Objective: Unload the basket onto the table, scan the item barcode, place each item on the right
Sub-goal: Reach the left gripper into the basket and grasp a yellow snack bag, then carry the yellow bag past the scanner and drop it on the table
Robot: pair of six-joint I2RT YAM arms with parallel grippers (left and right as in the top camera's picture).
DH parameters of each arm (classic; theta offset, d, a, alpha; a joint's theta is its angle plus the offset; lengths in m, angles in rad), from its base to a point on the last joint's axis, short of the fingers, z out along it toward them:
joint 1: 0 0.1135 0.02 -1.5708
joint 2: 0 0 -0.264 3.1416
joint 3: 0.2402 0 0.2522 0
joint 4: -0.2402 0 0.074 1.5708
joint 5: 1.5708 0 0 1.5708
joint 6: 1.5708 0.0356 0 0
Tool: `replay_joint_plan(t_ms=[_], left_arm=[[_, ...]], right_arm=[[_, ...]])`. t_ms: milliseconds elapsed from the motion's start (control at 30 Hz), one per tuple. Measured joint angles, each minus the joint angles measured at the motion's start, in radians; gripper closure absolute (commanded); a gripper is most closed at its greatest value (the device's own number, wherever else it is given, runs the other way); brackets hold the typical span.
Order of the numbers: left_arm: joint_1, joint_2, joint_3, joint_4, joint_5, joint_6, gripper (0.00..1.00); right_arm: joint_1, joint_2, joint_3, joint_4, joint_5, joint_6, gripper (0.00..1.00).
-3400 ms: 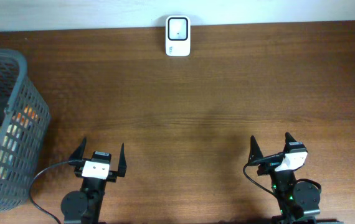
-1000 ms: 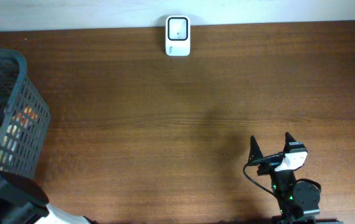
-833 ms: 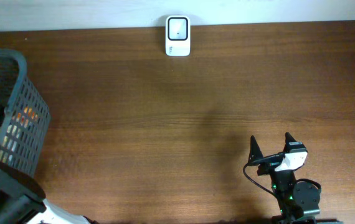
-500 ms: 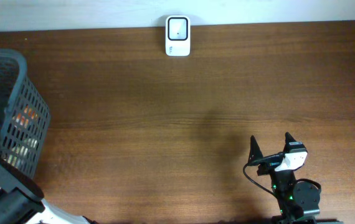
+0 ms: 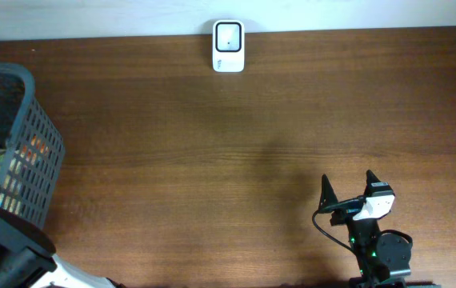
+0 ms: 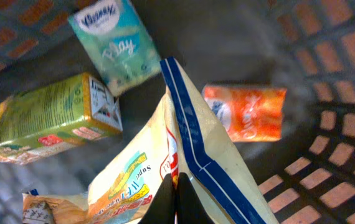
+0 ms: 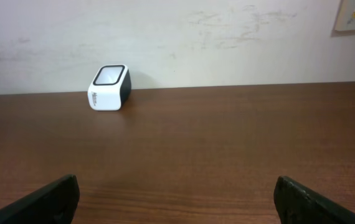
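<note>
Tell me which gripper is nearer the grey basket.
Left. The left gripper is down inside the grey basket, jaws shut on the snack bag at its edge. The right gripper sits open at the table's near right, well away from it.

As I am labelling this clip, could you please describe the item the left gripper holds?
Look inside the grey mesh basket at the left edge of the table. It is the cream bag pinched by the left gripper, the only item there edged with a dark blue stripe.

Basket (image 6: 345,56) holds tissue pack (image 6: 116,43), green carton (image 6: 47,118), orange packet (image 6: 246,112).
</note>
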Motion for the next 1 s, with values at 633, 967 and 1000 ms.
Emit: replay_joint_plan(t_ms=[633,967,1000], left_arm=[[-0.459,-0.321,0.575,-0.187,0.000,-0.056,1.00],[-1.142,-0.048,0.272,-0.258,0.004,-0.048,1.00],[-1.176,-0.003,0.253,-0.258,0.004,-0.040,1.00]], right_arm=[[0.000,0.000,0.000,0.000,0.000,0.000,0.01],[0.000,0.000,0.000,0.000,0.000,0.000,0.01],[0.000,0.000,0.000,0.000,0.000,0.000,0.01]])
